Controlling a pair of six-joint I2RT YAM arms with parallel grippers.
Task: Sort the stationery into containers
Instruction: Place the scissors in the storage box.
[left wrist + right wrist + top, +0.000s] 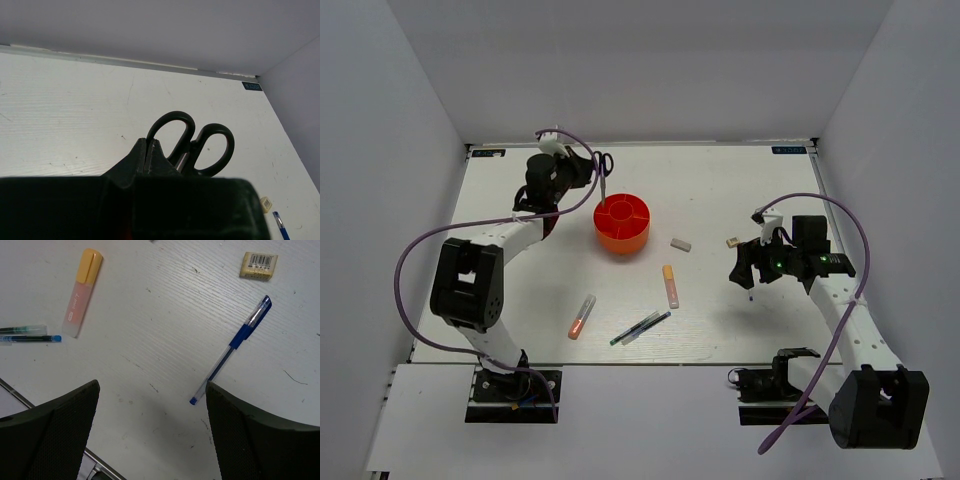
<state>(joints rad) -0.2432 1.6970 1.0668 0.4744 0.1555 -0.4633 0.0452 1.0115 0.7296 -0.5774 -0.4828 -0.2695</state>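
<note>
Your left pincer [150, 152] is clenched on the scissors [192, 142], tips aimed down at the far-left side of the orange organiser [620, 240], probably so they drop in handles-up. Your right pincer [152, 407] hangs wide open above the blue pen [235, 342] at the right.

The left gripper [150, 152] is hiding the blades of the scissors [192, 145]; a blue pen [280, 223] is running off the frame edge; in the right wrist view two thin pens [27, 334] are being cropped
</note>
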